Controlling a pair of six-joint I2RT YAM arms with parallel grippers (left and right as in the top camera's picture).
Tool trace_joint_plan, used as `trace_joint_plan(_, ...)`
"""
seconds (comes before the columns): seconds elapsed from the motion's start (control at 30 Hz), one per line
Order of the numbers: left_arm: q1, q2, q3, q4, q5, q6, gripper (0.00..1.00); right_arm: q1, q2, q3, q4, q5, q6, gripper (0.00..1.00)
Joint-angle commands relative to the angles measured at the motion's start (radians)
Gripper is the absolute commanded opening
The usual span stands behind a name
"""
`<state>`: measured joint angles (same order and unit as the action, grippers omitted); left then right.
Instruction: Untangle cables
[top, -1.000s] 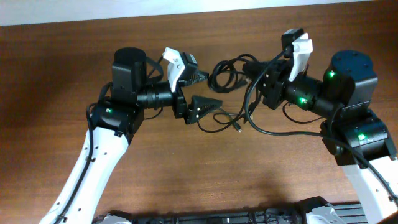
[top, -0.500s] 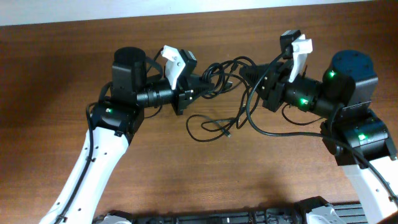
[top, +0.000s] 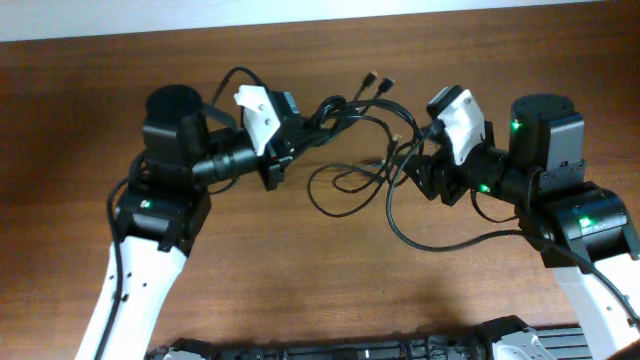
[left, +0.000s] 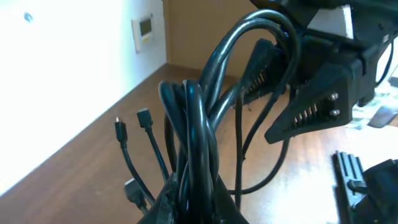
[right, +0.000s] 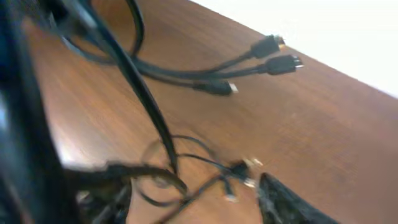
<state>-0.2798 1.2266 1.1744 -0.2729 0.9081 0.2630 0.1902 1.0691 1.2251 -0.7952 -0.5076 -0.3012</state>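
Left pincer (top: 283, 150) is clamped on the cables (left: 189, 130), several strands at once and not just one. Right pincer (top: 415, 170) stands wide. I can't tell if the strand running between its fingers touches either one.

The bundle hangs off the bench (top: 300, 290) between the two arms. From the left pincer it runs toward 2 o'clock and ends in the plugs (top: 378, 82). The thin loops (top: 345, 185) lie flat at 5 o'clock of the left pincer.

Risks as I see them:
- With the whole bundle in one grip, pulling the arms apart would likely cinch the knot instead of freeing a strand.
- If the right pincer closes where it is, it may take two strands, or none.
- A plug head could hook a loop and drag the thin loops along.
- The big loop (top: 440, 235) lies at 5 o'clock of the right pincer. I can't tell if it is a cable or the arm's own wire, and it could snag on a sweep.

Views:
- Overhead gives the layout, the thin loops and the big loop, but hides both grips.
- Left wrist shows the strands rising packed from its own pincer and arching toward 1 o'clock, where the right pincer's toothed fingers stand apart.
- Right wrist is blurred. It shows the plugs from close, at 1 o'clock, and a small connector in the thin tangle at 6 o'clock.
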Motion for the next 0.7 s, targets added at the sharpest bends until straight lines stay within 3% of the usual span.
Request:
trace_joint_plan(0.0, 0.006, -0.025, 0.005, -0.023, 0.011, 0.060, 0.00, 0.000, -0.033, 0.014, 0.006, 0.018, -0.275, 0.69)
trace_joint_plan(0.17, 0.003, -0.025, 0.005, -0.116, 0.013, 0.121, 0.03, 0.000, -0.100, 0.014, 0.037, -0.126, -0.460, 0.91)
trace_joint_plan(0.27, -0.010, -0.025, 0.005, -0.124, 0.036, 0.122, 0.05, 0.000, -0.134, 0.014, 0.053, -0.213, -0.548, 1.00)
trace_joint_plan(0.43, -0.094, -0.025, 0.005, -0.126, 0.082, 0.159, 0.08, 0.000, -0.149, 0.014, 0.059, -0.285, -0.612, 1.00)
trace_joint_plan(0.67, -0.204, -0.025, 0.005, -0.126, 0.079, 0.238, 0.11, 0.000, -0.149, 0.014, 0.068, -0.317, -0.611, 0.81)
